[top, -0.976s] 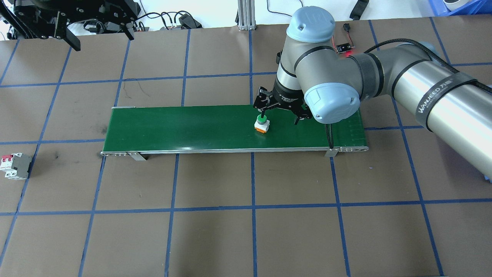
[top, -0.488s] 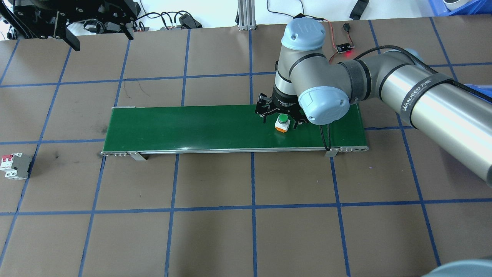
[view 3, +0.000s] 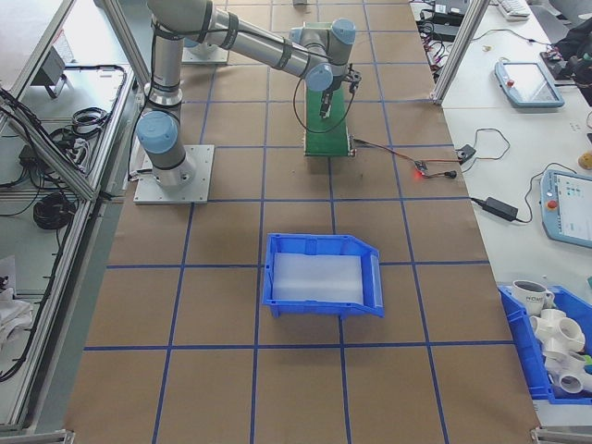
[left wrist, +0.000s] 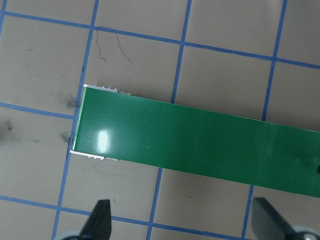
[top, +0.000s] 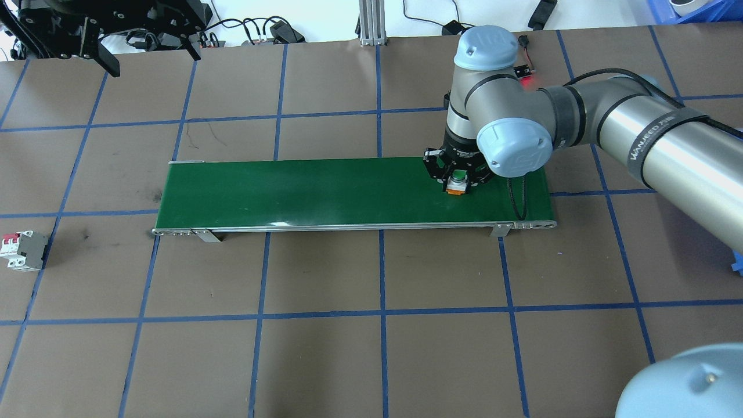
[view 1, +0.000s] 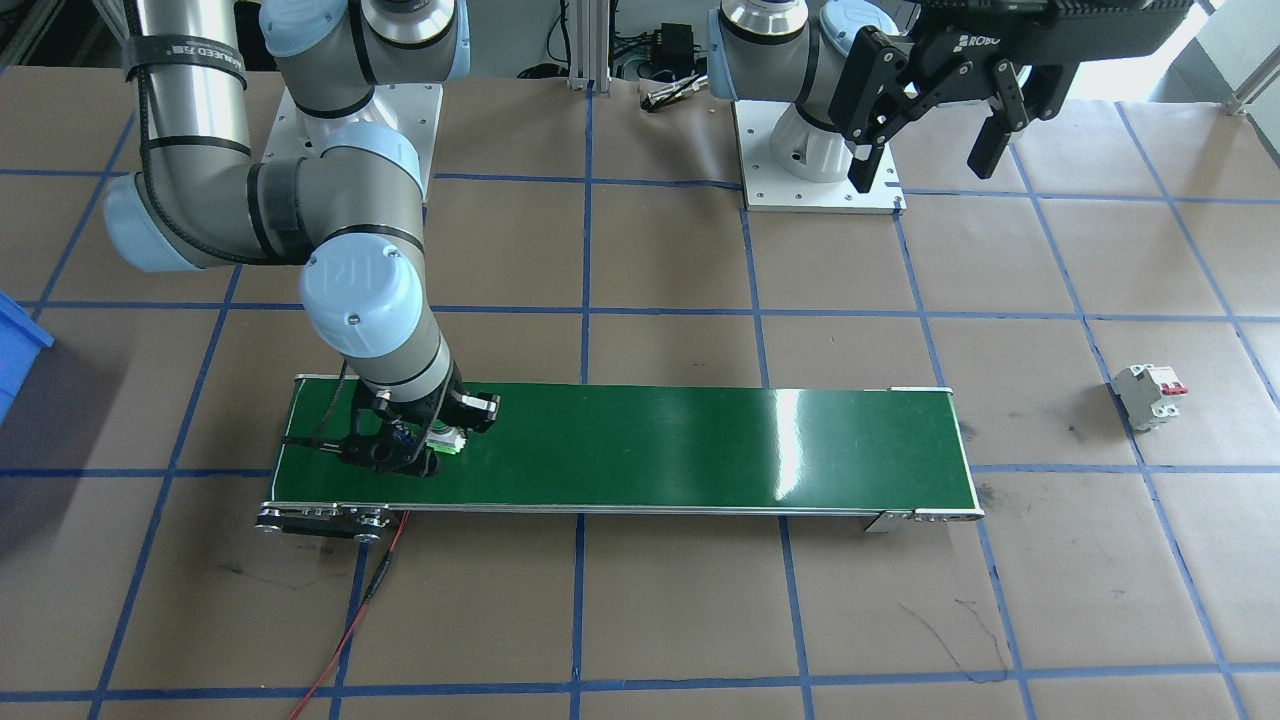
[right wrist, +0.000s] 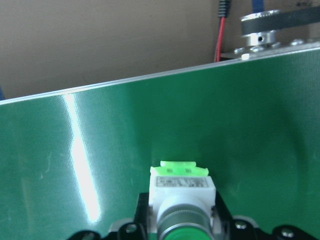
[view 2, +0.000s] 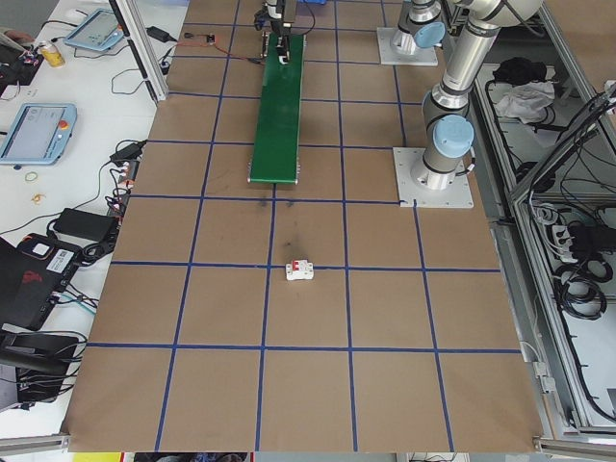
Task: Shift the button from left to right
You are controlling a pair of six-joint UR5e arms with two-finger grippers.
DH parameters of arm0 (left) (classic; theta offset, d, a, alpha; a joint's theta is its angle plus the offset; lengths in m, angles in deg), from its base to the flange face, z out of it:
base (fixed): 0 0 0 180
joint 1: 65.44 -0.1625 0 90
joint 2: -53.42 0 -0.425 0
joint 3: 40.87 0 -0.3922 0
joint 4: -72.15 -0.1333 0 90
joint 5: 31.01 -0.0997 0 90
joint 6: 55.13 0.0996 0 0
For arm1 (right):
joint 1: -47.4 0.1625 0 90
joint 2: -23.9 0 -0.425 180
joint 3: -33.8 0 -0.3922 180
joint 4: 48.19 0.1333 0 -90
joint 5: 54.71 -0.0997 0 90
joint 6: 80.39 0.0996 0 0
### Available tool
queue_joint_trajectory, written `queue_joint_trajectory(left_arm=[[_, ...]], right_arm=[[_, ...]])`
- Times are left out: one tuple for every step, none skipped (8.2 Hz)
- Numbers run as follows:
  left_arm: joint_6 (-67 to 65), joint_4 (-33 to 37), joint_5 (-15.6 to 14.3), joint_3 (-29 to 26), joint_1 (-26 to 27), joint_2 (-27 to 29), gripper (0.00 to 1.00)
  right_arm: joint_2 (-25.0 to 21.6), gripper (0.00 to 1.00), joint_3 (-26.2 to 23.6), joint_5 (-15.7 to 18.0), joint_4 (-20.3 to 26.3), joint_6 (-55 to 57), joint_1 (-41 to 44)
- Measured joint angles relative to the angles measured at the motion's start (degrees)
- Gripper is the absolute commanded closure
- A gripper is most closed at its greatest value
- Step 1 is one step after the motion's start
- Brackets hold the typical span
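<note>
1. Where the green conveyor belt (top: pixel 325 191) nears its right end, the right gripper (top: pixel 458 177) is closed on the button (top: pixel 457 184); the button stands on the belt, midway between its edges.
2. The left gripper (view 1: pixel 930 120) hangs spread wide and empty over the table near the belt's left half; the white breaker (top: pixel 23 249) lies at the table's left edge.

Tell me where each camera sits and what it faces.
Front-facing: across table, facing robot; both arms, left pincer raised.
Overhead: behind robot, looking down; right pincer gripping button.
Left: table's left end; breaker nearest.
Right: table's right end; bin nearest.
Left wrist: above belt; open fingertips.
Right wrist: button close-up.
All share the belt.
</note>
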Motion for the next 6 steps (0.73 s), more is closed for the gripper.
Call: queue_joint_trajectory(left_arm=[[0.0,0.0,0.0,0.0,0.0,0.0,0.00],[0.0,0.0,0.0,0.1,0.0,0.0,0.00],[0.0,0.1,0.0,0.1,0.0,-0.1,0.00],[0.0,0.4,0.0,0.1,0.0,-0.1,0.00],[0.0,0.9,-0.1,0.0,0.0,-0.2,0.00],[0.0,1.2,-0.1,-0.1,0.1,-0.3,0.00]], right_arm=[[-0.3,1.00,0.0,0.2,0.4,-3.9,-2.4],[-0.8,1.00,0.2,0.5,0.6,-8.0,-4.9],[-1.7,1.00,0.5,1.2,1.0,-12.9,-7.5],[-3.4,1.00,1.0,2.4,2.8,-19.4,-10.7],[-5.5,1.00,1.6,3.8,5.4,-28.3,-15.0],[-7.6,1.00,2.2,5.9,7.4,-38.5,-19.7]])
